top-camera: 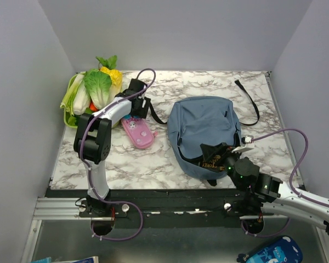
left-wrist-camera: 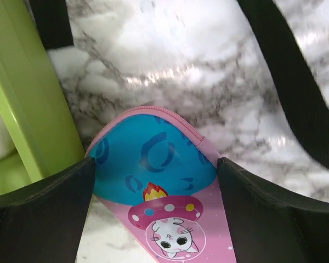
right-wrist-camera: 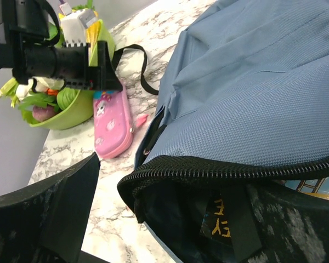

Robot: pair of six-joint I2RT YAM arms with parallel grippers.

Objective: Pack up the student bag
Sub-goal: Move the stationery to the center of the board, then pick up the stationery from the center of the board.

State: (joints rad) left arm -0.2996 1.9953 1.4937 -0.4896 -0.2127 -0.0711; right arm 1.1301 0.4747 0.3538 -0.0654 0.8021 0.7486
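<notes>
Straddling pencil case (top-camera: 138,131), spread left hand (left-wrist-camera: 154,164); spread right hand (top-camera: 226,159) in unzipped student bag (top-camera: 205,123) with book (top-camera: 209,160).

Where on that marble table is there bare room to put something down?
The table is bare near-left, between the pink pencil case and its front edge, and along the back wall behind the student bag. Crowded: the far-left corner, with the vegetable basket, left gripper and case.

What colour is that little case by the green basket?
Case: pink, blue end, cartoon cat; clearest in left wrist view.
</notes>
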